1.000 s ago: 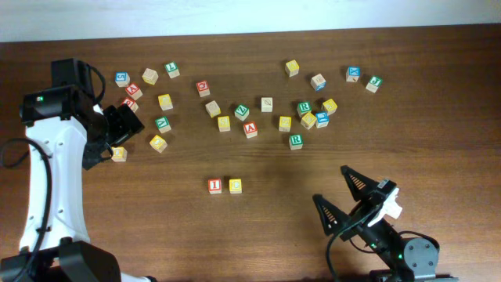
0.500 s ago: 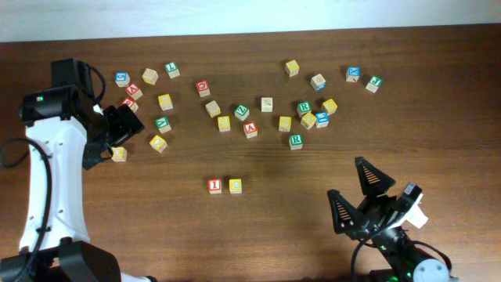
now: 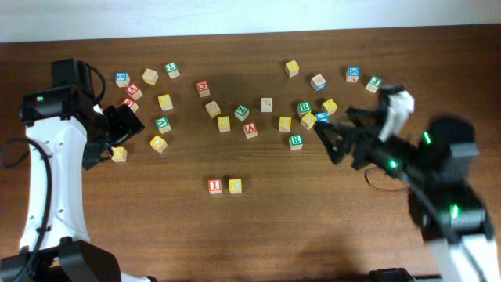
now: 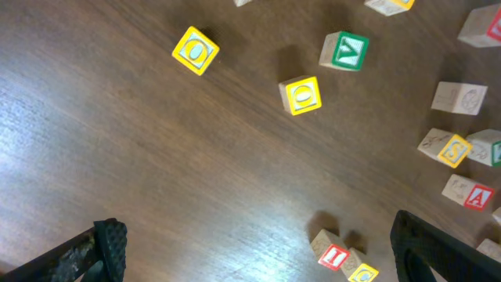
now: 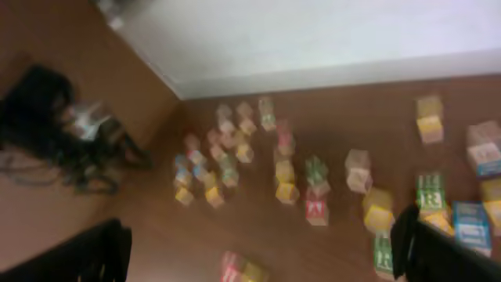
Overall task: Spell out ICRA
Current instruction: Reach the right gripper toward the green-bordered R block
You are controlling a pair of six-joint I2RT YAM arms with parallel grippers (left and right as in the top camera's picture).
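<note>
Right claw [image 3: 337,131], wide open and empty, is hovering near R [image 3: 295,141], presumably next beside paired I [image 3: 214,186], C [image 3: 235,186].

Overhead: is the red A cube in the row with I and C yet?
No, the red A cube lies well up-frame of the I cube and C cube, which sit side by side on their own.
</note>
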